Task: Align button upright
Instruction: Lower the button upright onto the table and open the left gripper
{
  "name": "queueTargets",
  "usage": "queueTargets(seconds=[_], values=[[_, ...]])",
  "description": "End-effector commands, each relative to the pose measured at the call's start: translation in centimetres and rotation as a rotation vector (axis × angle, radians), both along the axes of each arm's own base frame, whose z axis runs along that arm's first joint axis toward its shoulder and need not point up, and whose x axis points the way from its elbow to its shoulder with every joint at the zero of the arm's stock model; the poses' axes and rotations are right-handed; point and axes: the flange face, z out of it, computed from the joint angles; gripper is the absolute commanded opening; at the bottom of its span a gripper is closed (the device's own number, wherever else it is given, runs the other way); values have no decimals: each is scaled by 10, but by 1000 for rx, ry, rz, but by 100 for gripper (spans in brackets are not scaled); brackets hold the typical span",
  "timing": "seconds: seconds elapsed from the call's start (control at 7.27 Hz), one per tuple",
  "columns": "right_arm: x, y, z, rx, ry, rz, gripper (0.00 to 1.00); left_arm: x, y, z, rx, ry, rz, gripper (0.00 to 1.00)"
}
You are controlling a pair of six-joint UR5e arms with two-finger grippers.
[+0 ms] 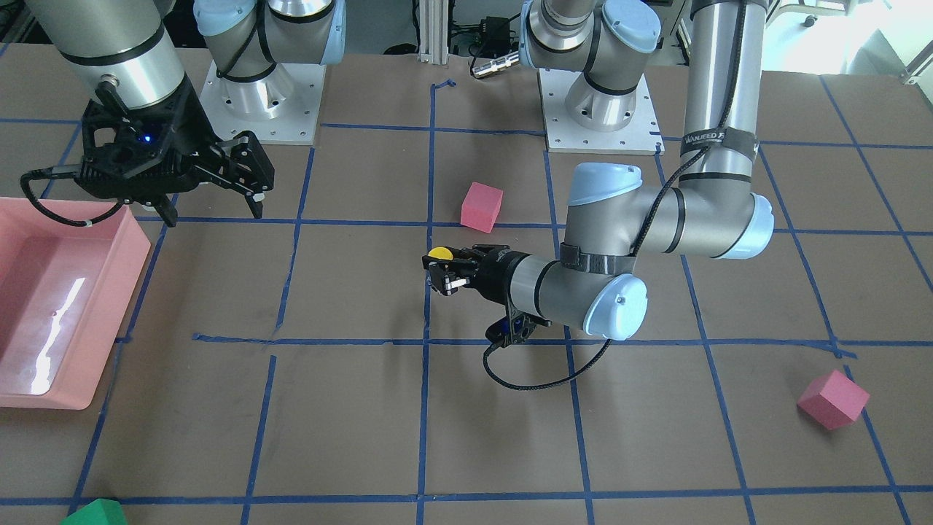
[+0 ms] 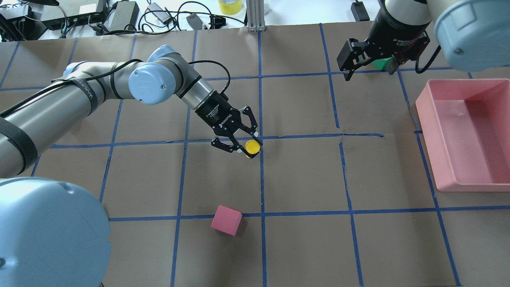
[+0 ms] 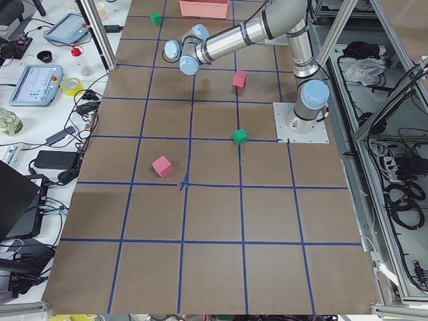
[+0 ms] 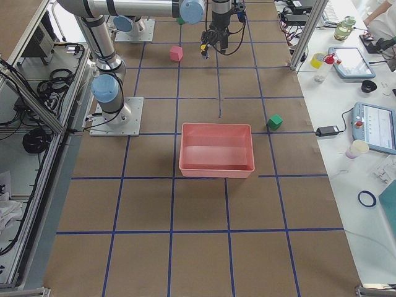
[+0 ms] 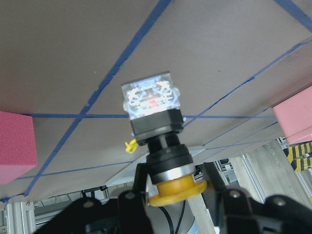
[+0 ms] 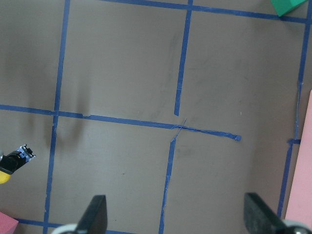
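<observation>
In your front-facing view, the left gripper sits low over the middle of the table, pinched on the button with its yellow cap uppermost. The right gripper hangs spread wide beside the pink tray. From overhead, the cap shows as a full circle between the fingers. Your left wrist camera has both fingers against the cap's sides. The grey-white block points at the table, though contact is hard to judge. The right wrist view shows wide-parted fingers holding nothing.
</observation>
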Motion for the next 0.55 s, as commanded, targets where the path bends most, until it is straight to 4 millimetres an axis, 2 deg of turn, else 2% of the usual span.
queueTargets(seconds=[0.0, 0.41], values=[[0, 1, -2, 4, -1, 1, 100, 23, 0, -17, 1, 25, 22, 0], [-1, 1, -2, 4, 0, 0, 100, 21, -8, -28, -14, 53, 53, 0]])
